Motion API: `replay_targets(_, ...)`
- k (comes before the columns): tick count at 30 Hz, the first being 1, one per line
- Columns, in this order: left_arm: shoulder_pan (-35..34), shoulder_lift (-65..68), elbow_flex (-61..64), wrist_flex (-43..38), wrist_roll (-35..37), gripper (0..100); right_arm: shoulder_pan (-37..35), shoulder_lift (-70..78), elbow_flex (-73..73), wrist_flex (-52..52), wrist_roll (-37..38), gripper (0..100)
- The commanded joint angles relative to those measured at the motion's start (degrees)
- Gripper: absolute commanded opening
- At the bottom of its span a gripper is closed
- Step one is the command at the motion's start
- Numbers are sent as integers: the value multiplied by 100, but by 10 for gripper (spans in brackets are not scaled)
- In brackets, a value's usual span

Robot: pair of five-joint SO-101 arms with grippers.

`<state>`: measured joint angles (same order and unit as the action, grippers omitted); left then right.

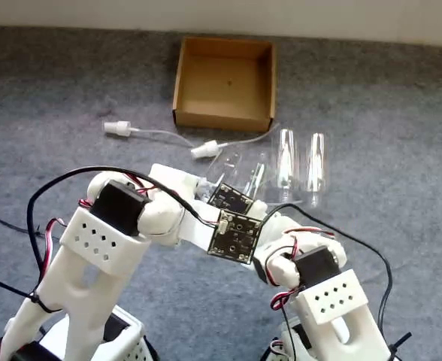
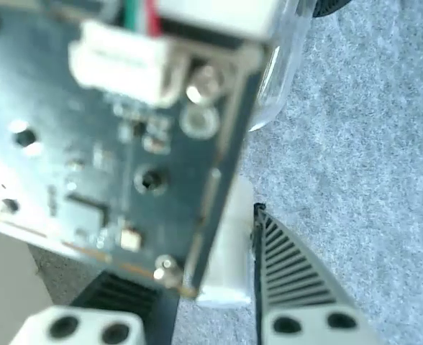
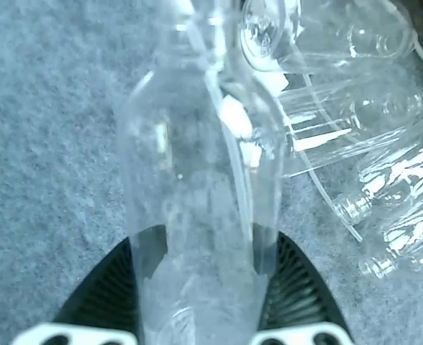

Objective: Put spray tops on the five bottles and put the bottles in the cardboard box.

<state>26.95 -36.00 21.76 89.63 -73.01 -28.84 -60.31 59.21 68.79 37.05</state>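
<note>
While your right claw [image 3: 208, 241] is clamped on a clear bottle [image 3: 197, 158], the bottle's neck points away from the claw, out over the grey surface [image 3: 46, 144]. Just beyond it and off to one side lie more loose bottles [image 3: 355, 115]. The cardboard box [image 1: 225, 79] sits farther out past them, with two spray tops [image 1: 118, 128] on the surface near it.

Your left claw [image 2: 204, 287] hangs right up against a circuit board [image 2: 111, 144] on the other arm, and I cannot tell whether it is apart or together. I judge that crowding to be your main risk: any swing could knock the board against the claw. Squeeze harder and the thin bottle may buckle; loosen and it may slip. A wide sweep could also send the loose bottles rolling away.
</note>
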Motion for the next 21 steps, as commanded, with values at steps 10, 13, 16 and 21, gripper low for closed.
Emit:
replay_targets(10, -163, -101, -127, -475, 62, 4, -84, -1411, 840, -866, -668, 5)
replay_targets(13, -189, -145, -171, -501, 53, 4, -84, -1930, 1147, -875, -642, 5)
replay_targets(16, -154, -136, -215, -475, 53, 4, -84, -2457, 1596, -901, -510, 5)
replay_targets(21, -145, -110, -391, -457, 53, 6, -84, -3407, 2378, -1165, -475, 5)
